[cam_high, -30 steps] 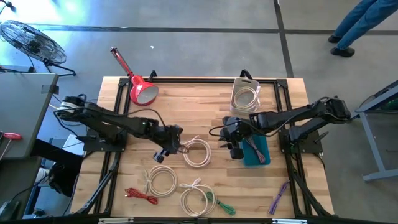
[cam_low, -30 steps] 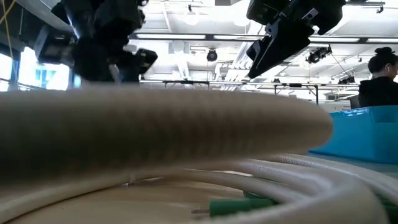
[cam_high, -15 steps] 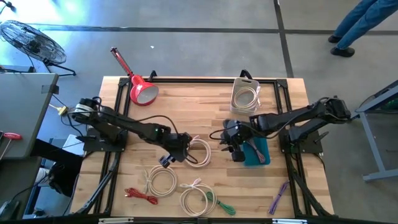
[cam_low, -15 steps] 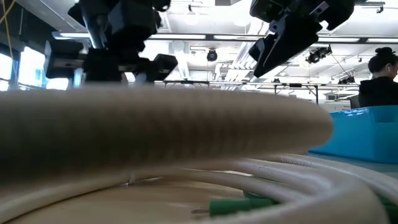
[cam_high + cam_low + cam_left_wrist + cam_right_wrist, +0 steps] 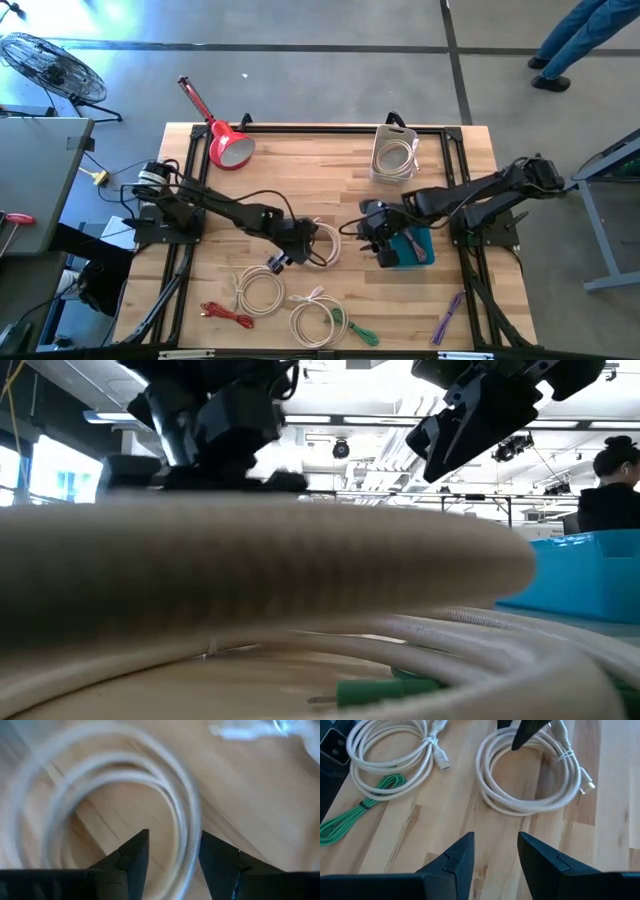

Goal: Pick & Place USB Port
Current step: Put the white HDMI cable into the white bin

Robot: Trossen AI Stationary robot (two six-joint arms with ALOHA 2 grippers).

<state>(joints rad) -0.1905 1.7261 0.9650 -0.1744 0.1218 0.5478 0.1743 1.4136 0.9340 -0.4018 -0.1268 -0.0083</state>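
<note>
White coiled USB cable lay mid-table. You had swung the left gripper onto the coil's rim, its fingers parted astride several strands, gripping nothing; pickup looked imminent. Right gripper, parted and empty, hovered just beside the coil.

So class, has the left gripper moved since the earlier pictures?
Yes. The left gripper has moved right along the table, farther from the red lamp, over the white cable coil.

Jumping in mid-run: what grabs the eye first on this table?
The left gripper hangs open over a white cable coil at the table's middle, several strands between its fingers. The right gripper hovers open beside a blue bin. A red lamp lies at the far edge.
</note>
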